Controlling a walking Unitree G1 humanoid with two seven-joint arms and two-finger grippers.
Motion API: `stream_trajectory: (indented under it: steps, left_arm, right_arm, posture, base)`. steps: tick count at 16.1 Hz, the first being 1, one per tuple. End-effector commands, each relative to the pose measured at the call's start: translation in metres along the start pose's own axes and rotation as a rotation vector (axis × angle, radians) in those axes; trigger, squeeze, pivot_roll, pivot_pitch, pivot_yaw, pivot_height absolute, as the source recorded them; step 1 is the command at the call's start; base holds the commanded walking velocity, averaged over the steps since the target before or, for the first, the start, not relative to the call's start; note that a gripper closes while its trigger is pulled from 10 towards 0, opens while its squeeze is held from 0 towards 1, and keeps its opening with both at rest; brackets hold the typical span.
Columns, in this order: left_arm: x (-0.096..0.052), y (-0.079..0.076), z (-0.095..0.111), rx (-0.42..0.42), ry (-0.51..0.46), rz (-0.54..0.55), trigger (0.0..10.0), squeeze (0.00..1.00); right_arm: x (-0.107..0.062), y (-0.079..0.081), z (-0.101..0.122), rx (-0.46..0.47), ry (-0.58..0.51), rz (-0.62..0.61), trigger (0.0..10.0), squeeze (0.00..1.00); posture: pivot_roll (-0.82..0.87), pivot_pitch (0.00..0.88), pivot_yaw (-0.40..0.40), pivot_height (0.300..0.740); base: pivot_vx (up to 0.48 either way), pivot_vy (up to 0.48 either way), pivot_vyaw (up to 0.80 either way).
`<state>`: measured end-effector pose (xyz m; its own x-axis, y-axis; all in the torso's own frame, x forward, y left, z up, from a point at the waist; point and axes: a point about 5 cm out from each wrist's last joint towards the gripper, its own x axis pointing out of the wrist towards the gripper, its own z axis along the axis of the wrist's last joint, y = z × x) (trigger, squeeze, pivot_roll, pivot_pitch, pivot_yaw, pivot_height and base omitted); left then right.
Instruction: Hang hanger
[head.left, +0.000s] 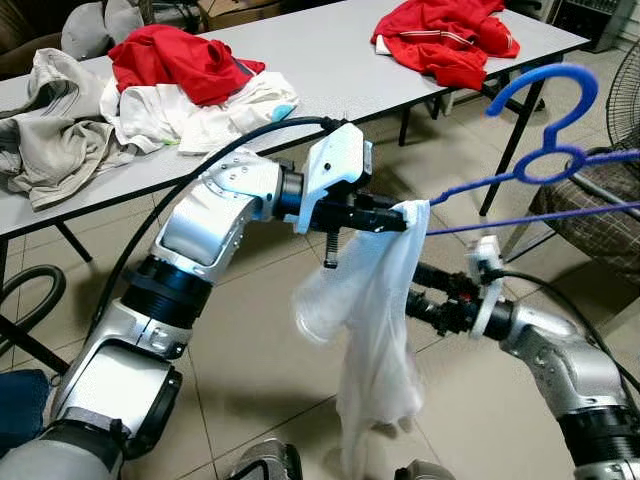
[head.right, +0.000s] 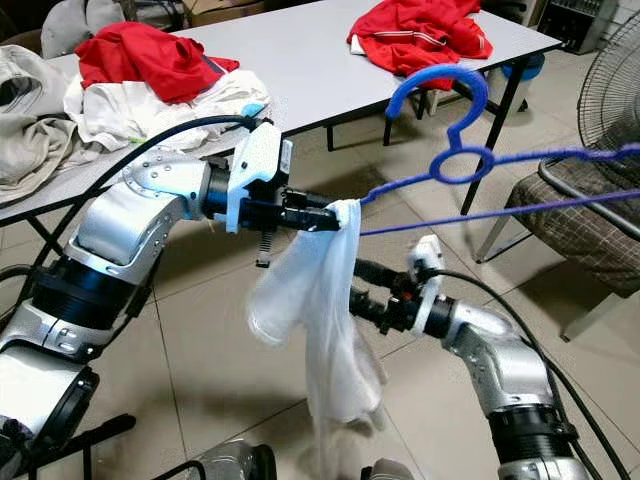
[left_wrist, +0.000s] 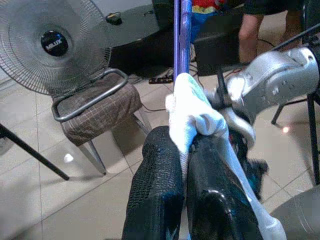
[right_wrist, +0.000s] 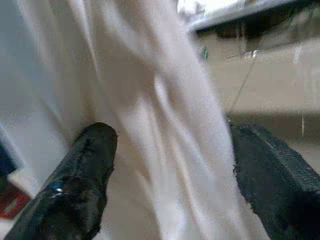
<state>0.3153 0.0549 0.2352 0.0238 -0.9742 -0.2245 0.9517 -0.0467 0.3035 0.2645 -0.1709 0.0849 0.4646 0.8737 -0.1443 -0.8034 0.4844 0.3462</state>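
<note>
A blue plastic hanger is held in the air, hook up, with its arms running off to the right. My left gripper is shut on a white garment at the hanger's near tip. The cloth hangs down towards the floor. In the left wrist view the fingers pinch a bunch of white cloth, and the hanger bar runs on past them. My right gripper reaches into the hanging garment from the right. Its fingers stand wide apart with cloth between them.
A grey table behind holds red clothes, white and beige clothes and another red pile. A chair and a fan stand to the right. A person's legs are beyond. Tiled floor lies below.
</note>
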Motion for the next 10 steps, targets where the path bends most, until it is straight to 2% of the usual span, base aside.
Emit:
stream_trajectory:
  steps: [1, 2, 4, 7, 8, 10]
  left_arm:
    - [-0.002, 0.003, 0.014, 0.045, -0.028, 0.014, 0.0, 0.0]
    - [-0.001, 0.002, 0.02, 0.05, -0.049, 0.013, 0.0, 0.0]
    - [-0.002, 0.006, 0.03, 0.06, -0.089, 0.027, 0.0, 0.0]
    - [-0.01, 0.012, 0.034, 0.069, -0.091, 0.064, 0.0, 0.0]
    - [-0.014, 0.014, 0.034, 0.069, -0.087, 0.078, 0.0, 0.0]
    - [-0.019, 0.017, 0.034, 0.07, -0.079, 0.094, 0.0, 0.0]
  right_arm:
    - [0.004, -0.001, -0.008, 0.004, 0.072, -0.016, 10.0, 0.26]
    - [0.005, -0.007, -0.018, 0.018, 0.16, -0.077, 10.0, 0.0]
    - [0.0, -0.016, -0.039, 0.037, 0.326, -0.168, 10.0, 0.0]
    - [-0.012, -0.021, -0.064, 0.119, 0.434, -0.241, 10.0, 0.0]
    - [-0.018, -0.022, -0.075, 0.197, 0.446, -0.274, 10.0, 0.0]
    - [-0.027, -0.023, -0.087, 0.219, 0.503, -0.309, 10.0, 0.0]
  posture:
    - [-0.12, 0.0, 0.075, 0.74]
    - [-0.12, 0.0, 0.075, 0.74]
    - [-0.12, 0.0, 0.07, 0.74]
    - [-0.12, 0.0, 0.069, 0.74]
    - [-0.12, 0.0, 0.07, 0.74]
    - [-0.12, 0.0, 0.07, 0.74]
  base:
    - [0.0, 0.0, 0.0]
    - [0.0, 0.0, 0.0]
    - [0.0, 0.0, 0.0]
    - [0.0, 0.0, 0.0]
    - [0.0, 0.0, 0.0]
    - [0.0, 0.0, 0.0]
